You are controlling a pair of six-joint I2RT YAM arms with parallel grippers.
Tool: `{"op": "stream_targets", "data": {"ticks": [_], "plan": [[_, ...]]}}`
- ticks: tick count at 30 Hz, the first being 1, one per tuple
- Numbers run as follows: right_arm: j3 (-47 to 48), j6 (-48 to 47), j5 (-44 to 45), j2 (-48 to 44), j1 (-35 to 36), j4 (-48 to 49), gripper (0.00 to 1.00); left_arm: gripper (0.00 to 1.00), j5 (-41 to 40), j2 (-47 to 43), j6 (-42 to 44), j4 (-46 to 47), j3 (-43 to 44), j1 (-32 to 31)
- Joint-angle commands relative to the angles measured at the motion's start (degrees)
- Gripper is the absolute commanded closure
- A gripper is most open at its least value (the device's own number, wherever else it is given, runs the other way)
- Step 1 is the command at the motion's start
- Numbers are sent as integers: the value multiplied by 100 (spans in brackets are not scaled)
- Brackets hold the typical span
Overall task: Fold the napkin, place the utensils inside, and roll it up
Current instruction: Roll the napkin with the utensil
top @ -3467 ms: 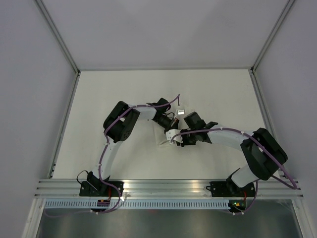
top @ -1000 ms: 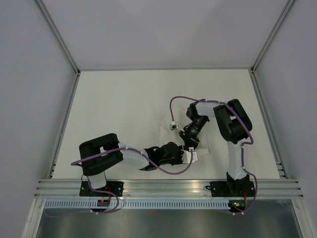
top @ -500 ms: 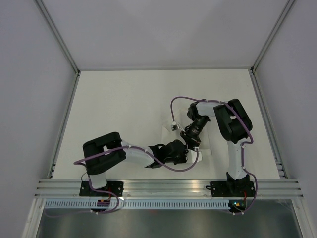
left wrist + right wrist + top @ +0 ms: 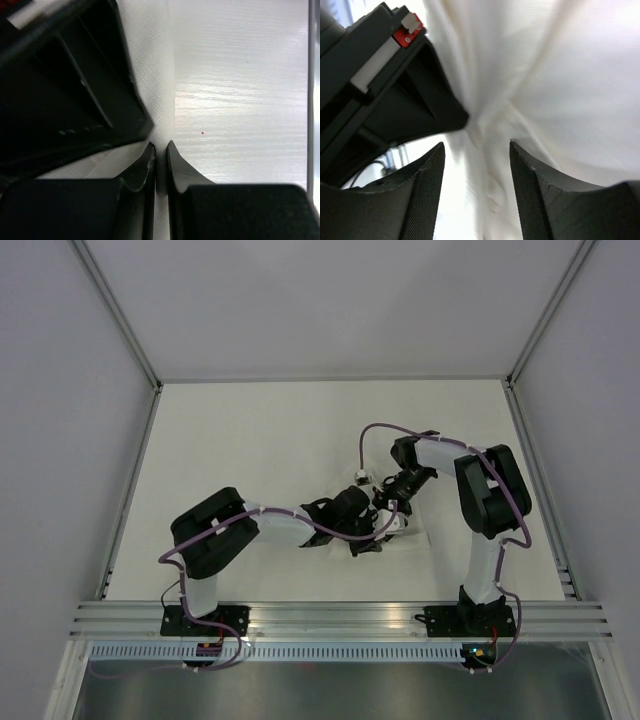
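The white napkin (image 4: 412, 538) lies bunched on the pale table, mostly hidden under the two grippers where they meet. My left gripper (image 4: 160, 149) is shut on a fold of the napkin (image 4: 150, 65); cloth shows in the thin gap between its jaws. In the top view the left gripper (image 4: 368, 536) sits just below the right gripper (image 4: 386, 508). My right gripper (image 4: 476, 145) stands open over creased napkin cloth (image 4: 545, 75), holding nothing. The utensils are hidden.
The white table (image 4: 250, 440) is walled by pale panels with metal frame posts at its corners. An aluminium rail (image 4: 330, 618) runs along the near edge by the arm bases. The left gripper's black body (image 4: 385, 80) crowds the right wrist view.
The right gripper has opened and let go of the cloth. The left gripper shut on the napkin and moved up against the right gripper.
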Motion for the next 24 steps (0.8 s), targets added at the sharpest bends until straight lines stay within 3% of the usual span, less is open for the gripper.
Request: {"op": "stream_targets", "data": {"ticks": [1, 8, 14, 18, 24], "plan": [[147, 133, 151, -474, -313, 1038, 39, 98, 1183, 325, -525, -801, 166, 195], [-37, 133, -174, -1088, -1103, 1362, 39, 98, 2202, 703, -859, -1117, 526, 722], [-1380, 1, -95, -2511, -1263, 2414, 36, 98, 2800, 1028, -1027, -1478, 913, 1047], [-2670, 255, 421, -3670, -903, 3444, 34, 98, 3135, 1160, -1202, -1531, 1019, 1302], [-3701, 835, 1459, -4306, 344, 4711, 32, 98, 3434, 1450, -1378, -1548, 1203, 1426]]}}
